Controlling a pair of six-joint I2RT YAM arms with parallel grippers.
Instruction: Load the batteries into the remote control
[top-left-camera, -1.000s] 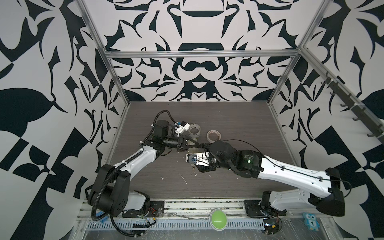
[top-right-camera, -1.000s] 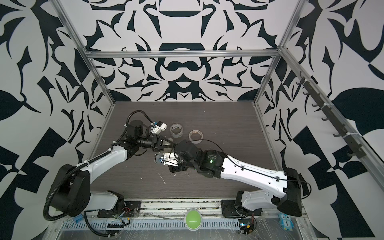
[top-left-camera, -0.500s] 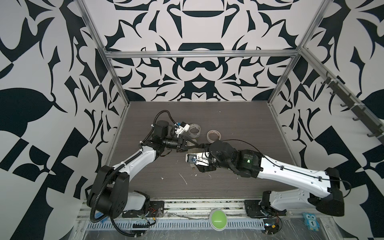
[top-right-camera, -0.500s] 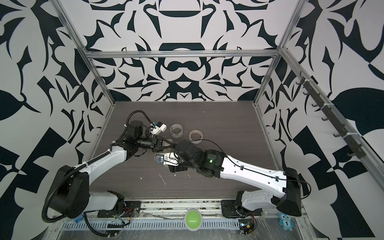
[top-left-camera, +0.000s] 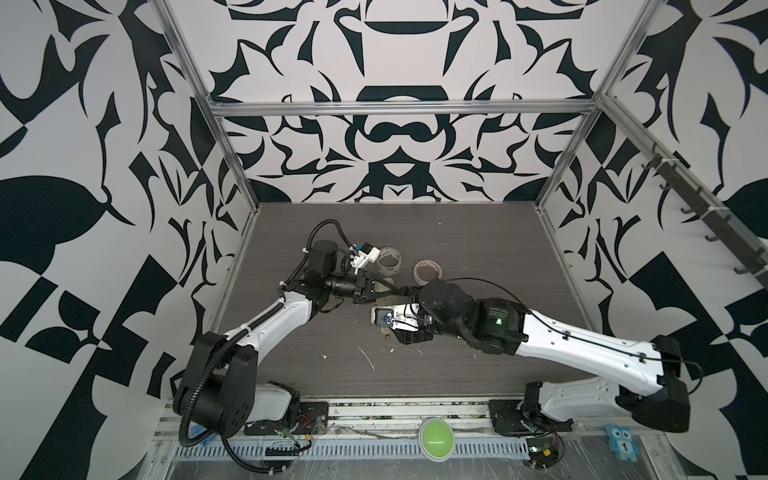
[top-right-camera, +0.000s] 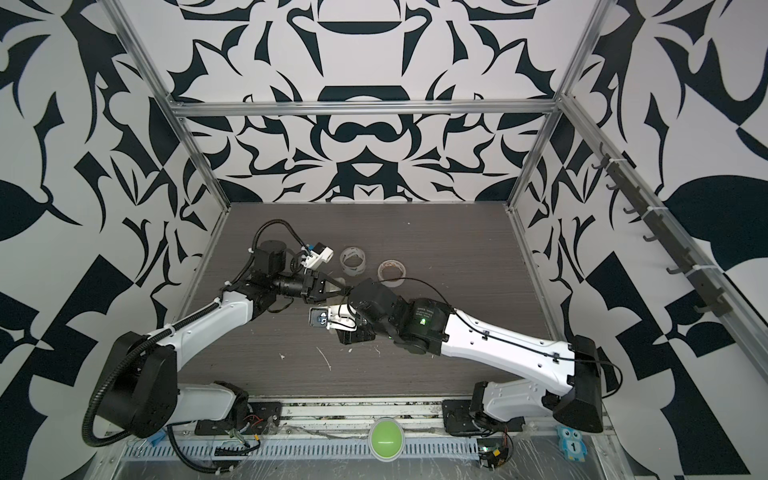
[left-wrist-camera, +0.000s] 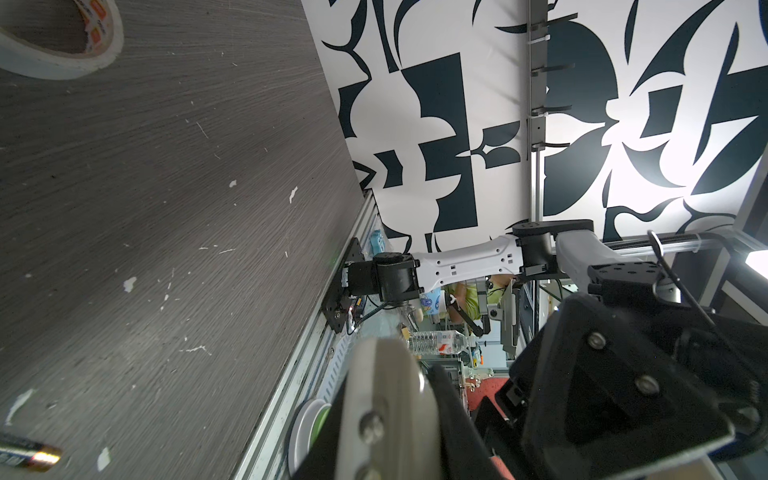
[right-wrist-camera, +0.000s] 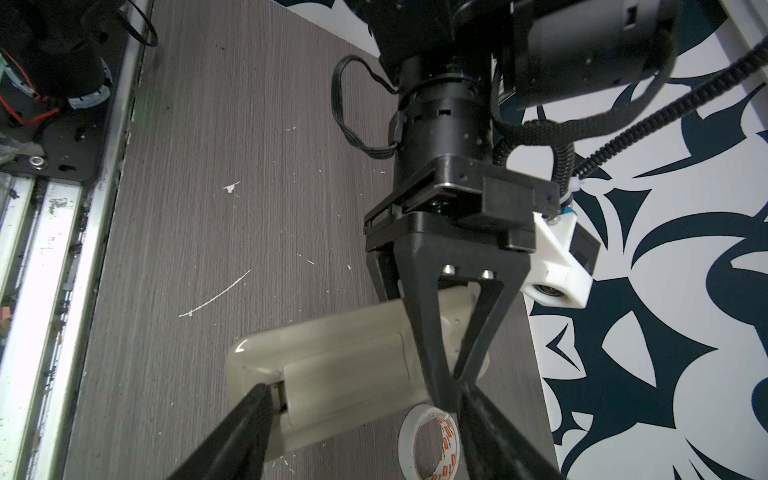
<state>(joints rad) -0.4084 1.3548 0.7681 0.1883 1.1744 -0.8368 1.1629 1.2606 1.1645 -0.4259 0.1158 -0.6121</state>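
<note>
Remote control (right-wrist-camera: 316, 332): over mid-bench, back up, one end clamped in closed left fingers (right-wrist-camera: 419, 311). Right fingers (right-wrist-camera: 245, 428) spread open over cover (right-wrist-camera: 345, 374), one tip at cover's end. One battery (left-wrist-camera: 29, 455) flat on bench (top-left-camera: 478, 249): dark grey woodgrain, white flecks. White tape roll (right-wrist-camera: 407, 432), clear tape roll (top-left-camera: 389, 269) just left. Black-and-white patterned walls (top-left-camera: 395, 137), aluminium frame (top-left-camera: 399, 109) around.

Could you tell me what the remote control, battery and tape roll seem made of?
The remote control: probably hard plastic, off-white, smooth, faintly glossy, with moulded seams. The battery: likely metal, dark printed wrap, shiny coppery end. The tape roll: whitish tape, seemingly on a printed card core; uncertain.
</note>
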